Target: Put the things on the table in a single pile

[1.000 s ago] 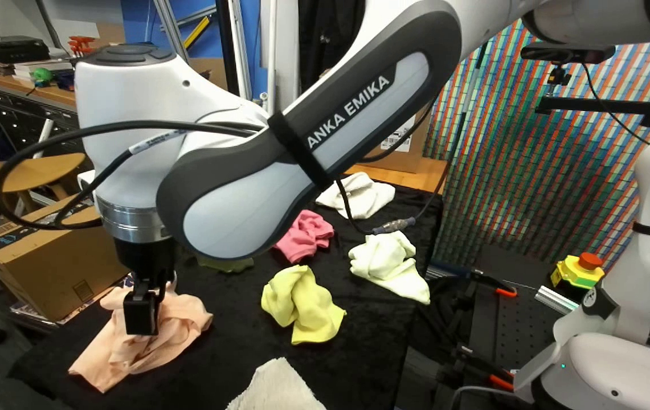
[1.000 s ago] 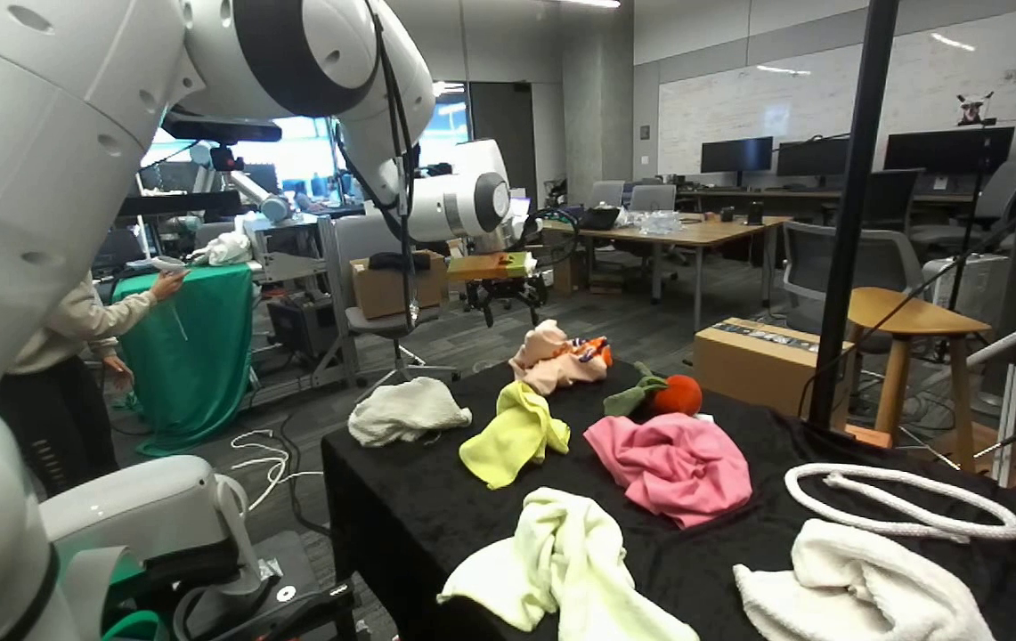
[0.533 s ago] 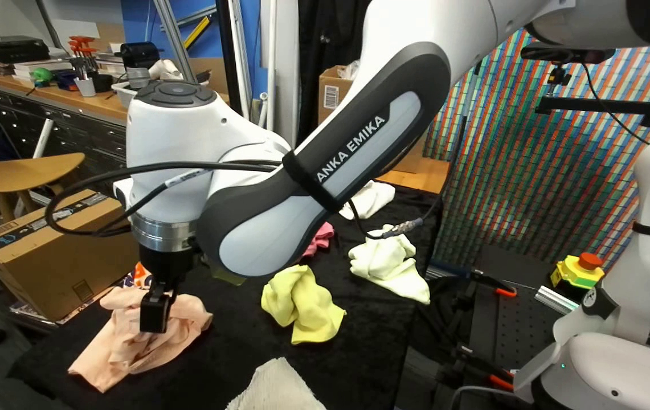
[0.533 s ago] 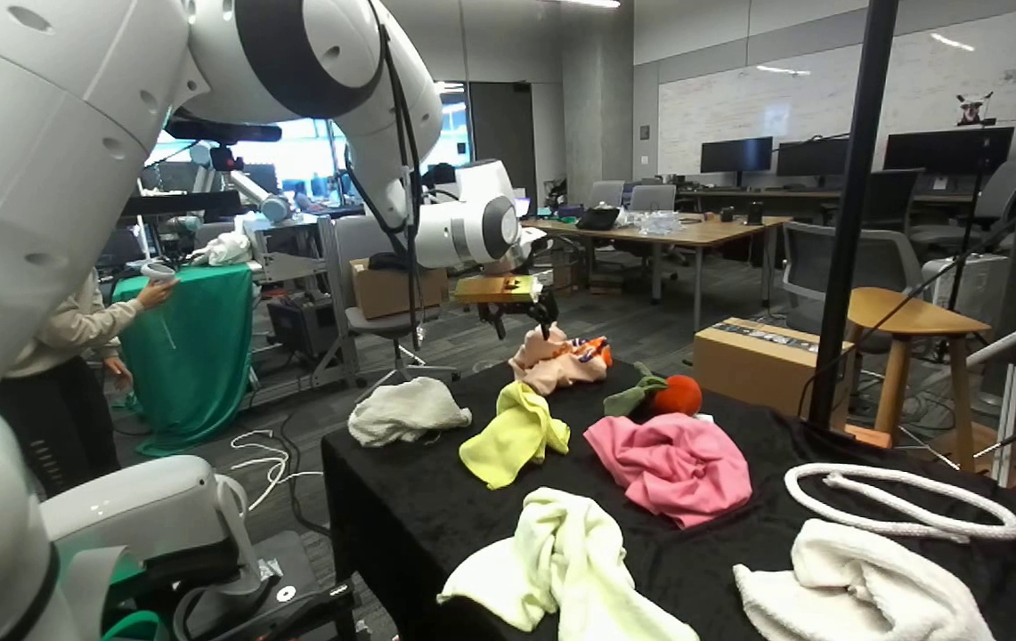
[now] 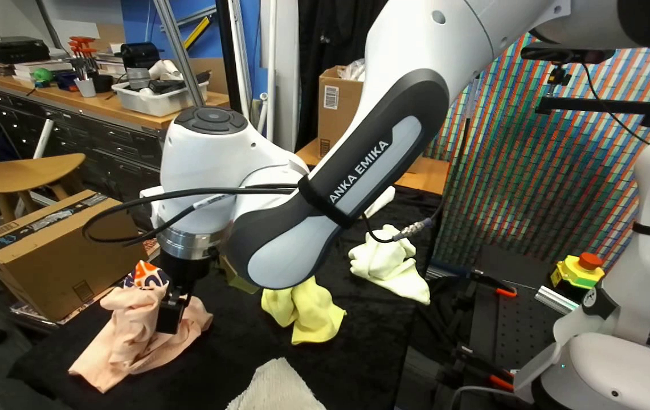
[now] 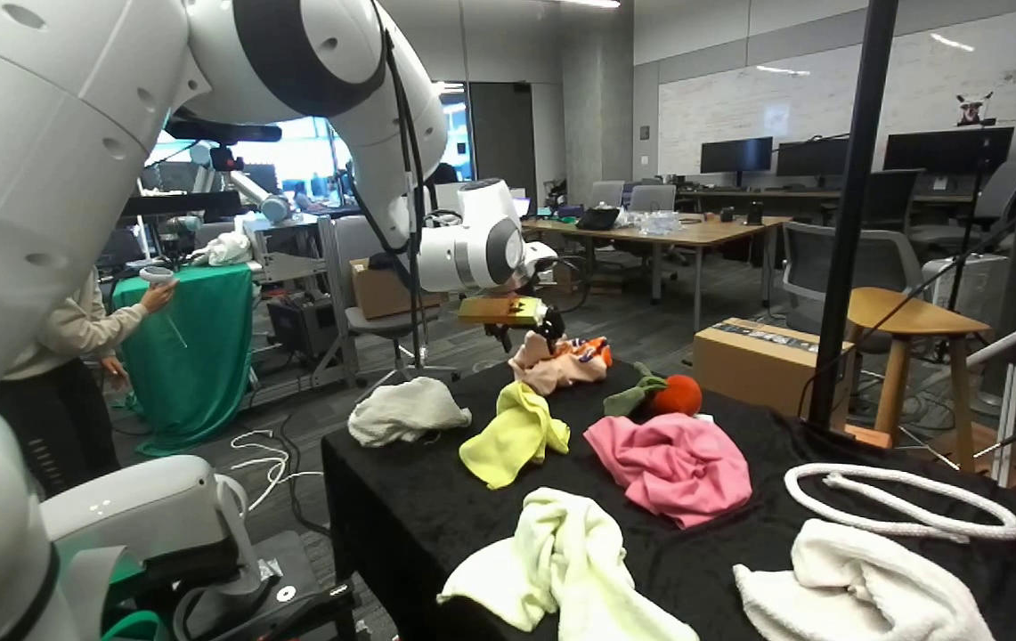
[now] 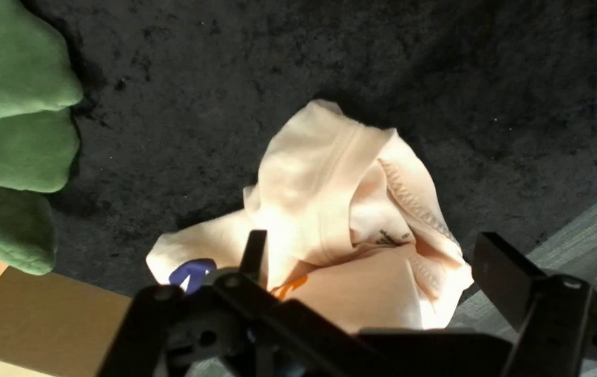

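My gripper (image 7: 375, 256) is open, with its two fingers wide apart on either side of the peach cloth (image 7: 314, 178). In both exterior views the gripper (image 5: 170, 316) is low at the crumpled peach cloth (image 5: 125, 341), which has an orange and purple print. I cannot tell whether the fingers touch it. A yellow cloth (image 6: 515, 436), a pink cloth (image 6: 677, 463), a pale green cloth (image 6: 561, 561), a grey-white cloth (image 6: 405, 409) and a white cloth (image 6: 864, 579) lie spread apart. A white rope loop (image 6: 908, 512) and a red-and-green plush (image 6: 677, 394) also lie there.
The black-covered table (image 6: 401, 499) ends close beside the peach cloth; floor shows past it in the wrist view (image 7: 586, 256). A cardboard box (image 5: 62, 256) stands off the table. A black pole (image 6: 846, 214) rises at the table's side. Green plush leaves (image 7: 15, 68) are near the gripper.
The arm has come down, and the gripper has moved right in both exterior views, from above the peach cloth to low at it. The cloths have not visibly moved.
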`<state>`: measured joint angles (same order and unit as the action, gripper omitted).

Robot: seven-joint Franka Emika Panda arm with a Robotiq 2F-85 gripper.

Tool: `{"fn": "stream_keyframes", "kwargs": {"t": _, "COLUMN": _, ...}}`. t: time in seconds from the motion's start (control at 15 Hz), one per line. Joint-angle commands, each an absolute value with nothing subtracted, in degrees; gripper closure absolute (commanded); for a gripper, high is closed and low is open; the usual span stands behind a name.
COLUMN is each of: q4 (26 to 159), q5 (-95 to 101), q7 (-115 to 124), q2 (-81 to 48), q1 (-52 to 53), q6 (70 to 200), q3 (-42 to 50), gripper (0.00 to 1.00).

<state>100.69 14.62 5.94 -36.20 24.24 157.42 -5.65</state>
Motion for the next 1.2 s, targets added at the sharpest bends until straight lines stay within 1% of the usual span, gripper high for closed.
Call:
{"fn": "stream_keyframes", "kwargs": {"t": 0.0, "q4": 101.92, "q5": 15.41, "q7": 9.43, "q2": -36.06, "q1": 26.26, "q6": 163.29, "q3": -3.13, "gripper": 0.0}}
{"fn": "stream_keyframes", "kwargs": {"t": 0.27, "q4": 101.13, "q5": 15.46, "q7": 13.09, "q2": -37.67, "q1": 29.41, "q6": 168.66, "q3": 0.78, "gripper": 0.0}}
{"fn": "stream_keyframes", "kwargs": {"t": 0.53, "q4": 99.83, "q5": 14.91, "q7": 14.04, "q2": -39.51, "q1": 32.24, "q6": 171.01, "q3": 3.24, "gripper": 0.0}}
{"fn": "stream_keyframes", "kwargs": {"t": 1.13, "q4": 94.39, "q5": 14.07, "q7": 15.29, "q2": -42.05, "q1": 37.48, "q6": 170.06, "q3": 6.21, "gripper": 0.0}}
